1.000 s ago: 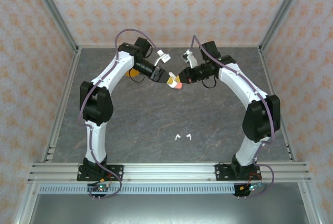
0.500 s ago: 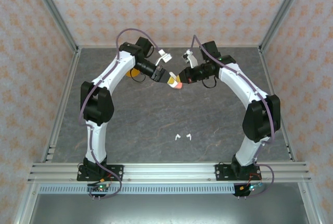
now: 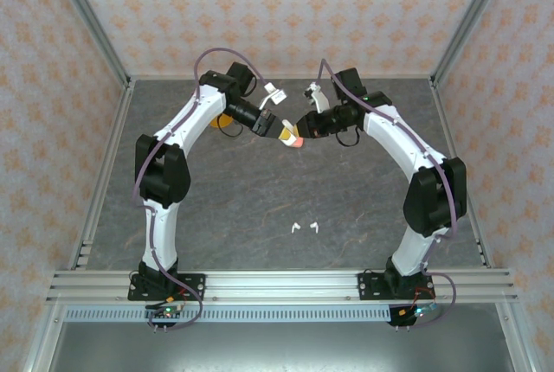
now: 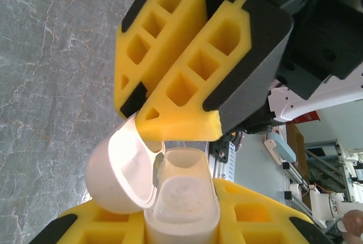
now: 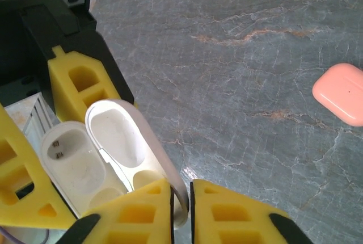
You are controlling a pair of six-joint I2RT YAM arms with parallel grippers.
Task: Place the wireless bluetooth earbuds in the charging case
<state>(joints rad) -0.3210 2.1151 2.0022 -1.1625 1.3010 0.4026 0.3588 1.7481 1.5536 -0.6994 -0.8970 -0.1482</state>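
Over the last second the left end effector (image 3: 279,131) had closed on the body of the white charging case (image 5: 74,167), which it held in the air above the far middle of the worktop (image 3: 260,190); the arms barely shifted. The right end effector (image 5: 181,196) had its jaws close together about the rim of the raised lid (image 5: 116,127). With the case firmly held, open and seemingly empty, loading could probably begin. Two white earbuds (image 3: 304,227) lay well apart from it, near the middle of the near edge. A closed pink case (image 5: 340,92) rested on the worktop.
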